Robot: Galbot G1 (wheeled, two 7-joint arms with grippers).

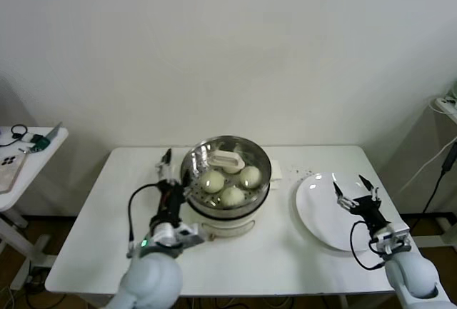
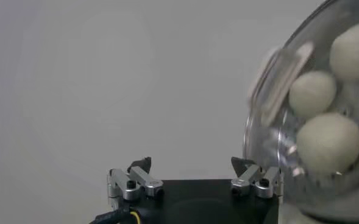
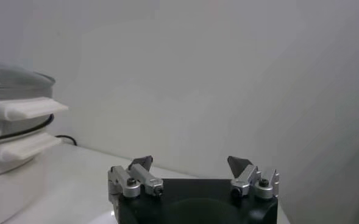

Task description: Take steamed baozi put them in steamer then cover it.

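The steamer (image 1: 261, 164) stands mid-table on its cream pot base (image 1: 227, 225). A round glass lid with a white handle (image 1: 227, 158) sits on it. Off-white baozi (image 1: 213, 181) lie inside, seen through the glass. My left gripper (image 1: 175, 170) is open and empty, close beside the steamer's left side. In the left wrist view (image 2: 194, 164) its right finger is next to the lid's rim (image 2: 252, 131), with baozi (image 2: 328, 141) behind the glass. My right gripper (image 1: 350, 184) is open and empty above the white plate (image 1: 321, 216). The right wrist view (image 3: 190, 161) shows the steamer (image 3: 8, 97) apart from it.
The flat white plate lies right of the steamer with nothing on it. Small crumbs (image 1: 305, 172) lie on the table behind the plate. A white side table (image 1: 32, 148) with small items stands beyond the table's left edge. A wall is behind.
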